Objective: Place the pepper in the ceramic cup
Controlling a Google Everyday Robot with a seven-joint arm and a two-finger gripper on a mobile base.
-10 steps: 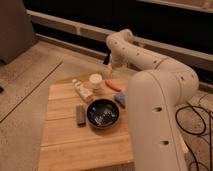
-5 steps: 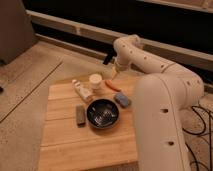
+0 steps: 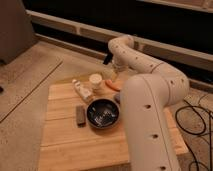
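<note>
The orange-red pepper [image 3: 113, 85] lies on the wooden table [image 3: 65, 145] near its back edge. The cream ceramic cup [image 3: 95, 80] stands upright just left of the pepper. My gripper [image 3: 114, 70] hangs at the end of the white arm [image 3: 145, 100], just above and behind the pepper and to the right of the cup. It is open and holds nothing. The arm hides part of the gripper.
A small white bottle [image 3: 82, 91] lies left of the cup. A wide dark bowl [image 3: 104, 113] sits mid-table with a grey-brown block [image 3: 80, 114] to its left. The arm covers the table's right side. Cables [image 3: 197, 120] trail on the floor at right.
The arm has swung a little, while the gripper stays above the table's back edge near the pepper. Pepper, cup, bowl and block have not moved.
</note>
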